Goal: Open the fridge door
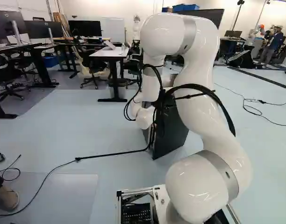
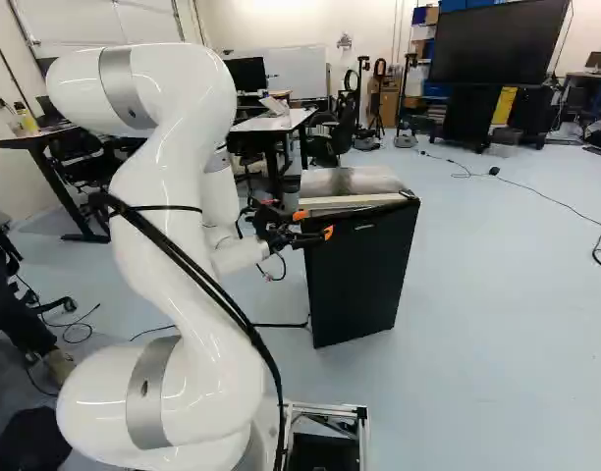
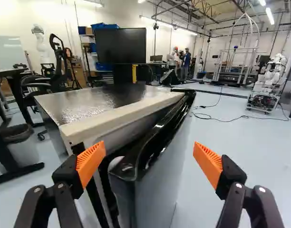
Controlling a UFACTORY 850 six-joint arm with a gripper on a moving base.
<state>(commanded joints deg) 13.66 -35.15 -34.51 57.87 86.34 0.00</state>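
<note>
The gripper (image 2: pixel 313 224) is by the upper corner of the small black fridge (image 2: pixel 359 280), whose silver top (image 2: pixel 348 183) faces up. In the wrist view the gripper (image 3: pixel 149 154) stands open, orange pads wide apart. The door (image 3: pixel 157 147) is ajar: a wedge-shaped gap separates it from the pale front rim (image 3: pixel 119 118) of the body, widest at the corner near the gripper and closing toward the far end. One finger is on the gap's side, the other beyond the door's outer face. Neither visibly grips the door. In the left base view my arm partly hides the fridge (image 1: pixel 173 135).
A bin (image 3: pixel 22 142) and a desk (image 1: pixel 110 52) with chairs stand beyond the fridge. A black cable (image 1: pixel 110 154) runs along the floor. Another robot (image 3: pixel 266 85) stands on a cart in the wrist view. A person's shoe (image 1: pixel 6 198) is at the left base view's edge.
</note>
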